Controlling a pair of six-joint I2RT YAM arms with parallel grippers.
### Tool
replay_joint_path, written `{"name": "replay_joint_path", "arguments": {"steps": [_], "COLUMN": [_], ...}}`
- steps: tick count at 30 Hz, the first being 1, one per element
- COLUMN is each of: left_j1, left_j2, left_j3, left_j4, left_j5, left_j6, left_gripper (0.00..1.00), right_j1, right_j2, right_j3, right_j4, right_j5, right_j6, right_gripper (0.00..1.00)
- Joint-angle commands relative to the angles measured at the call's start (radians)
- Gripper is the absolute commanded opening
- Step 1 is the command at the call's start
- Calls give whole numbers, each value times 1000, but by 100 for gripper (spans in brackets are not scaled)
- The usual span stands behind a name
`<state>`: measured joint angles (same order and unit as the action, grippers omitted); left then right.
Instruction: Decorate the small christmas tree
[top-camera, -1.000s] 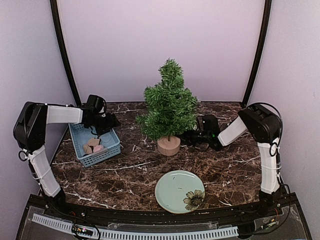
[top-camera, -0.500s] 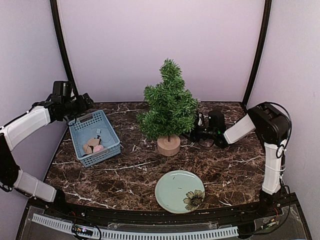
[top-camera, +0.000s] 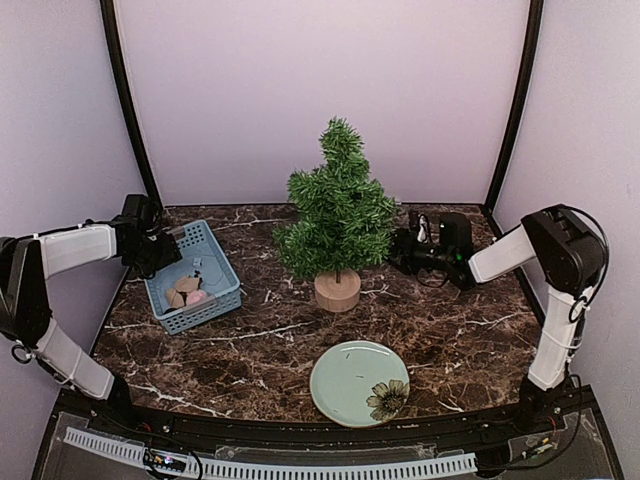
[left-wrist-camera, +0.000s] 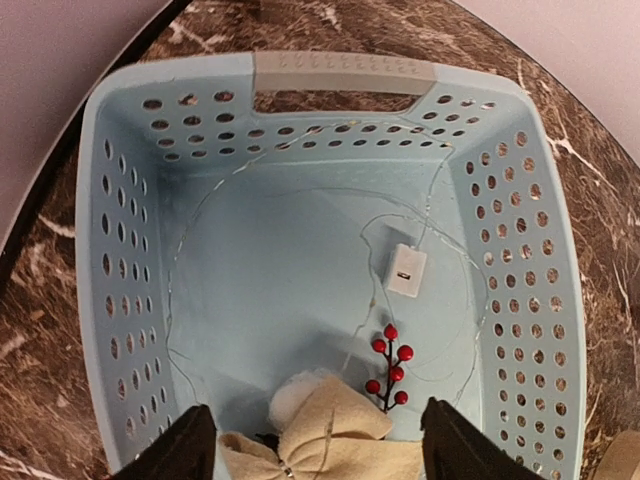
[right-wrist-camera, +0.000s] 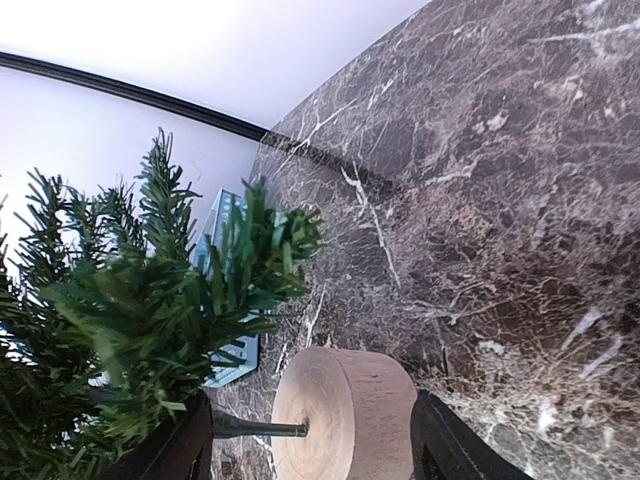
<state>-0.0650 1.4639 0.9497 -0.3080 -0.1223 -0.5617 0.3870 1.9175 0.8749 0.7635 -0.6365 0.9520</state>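
Note:
The small christmas tree stands upright mid-table on its light-wood stump, with full green branches. My left gripper is open and empty over the far left end of the blue basket. In the left wrist view it hovers above a beige bow, a red berry sprig, a white puff and a thin light wire with a white box. My right gripper is open and empty, right of the tree and apart from it. Its wrist view shows the stump ahead between the fingers.
A pale green plate with a flower print lies near the front edge. The basket sits at the left, close to the black frame post and side wall. The back wall is close behind the tree.
My left arm rose out to the far left, then came back low over the basket's far end. My right gripper drew back to the right, away from the tree.

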Motion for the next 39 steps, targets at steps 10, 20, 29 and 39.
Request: {"name": "replay_joint_path", "arguments": {"steps": [10,20,29,39], "left_j1": [5,1,-35,-128], "left_j2": [39,-70,-209,-342], "left_j3": [1,-17,116,213], "left_j4": [21,46,-68,-21], "left_j5": [-17,-40,33,221], "left_j6": [29,26,78,165], "left_gripper": [27,0,0,0], "right_j1": [-56,-87,-87,-86], "right_j2": [-157,-247,-352,-472], "right_j3": [-12,8,95,161], "right_j4": [-105,-211,-390,-459], "right_j5": [10,32,96,86], "right_j6": [-113,-191,-360,-489], "right_gripper": [68,69,70,70]}}
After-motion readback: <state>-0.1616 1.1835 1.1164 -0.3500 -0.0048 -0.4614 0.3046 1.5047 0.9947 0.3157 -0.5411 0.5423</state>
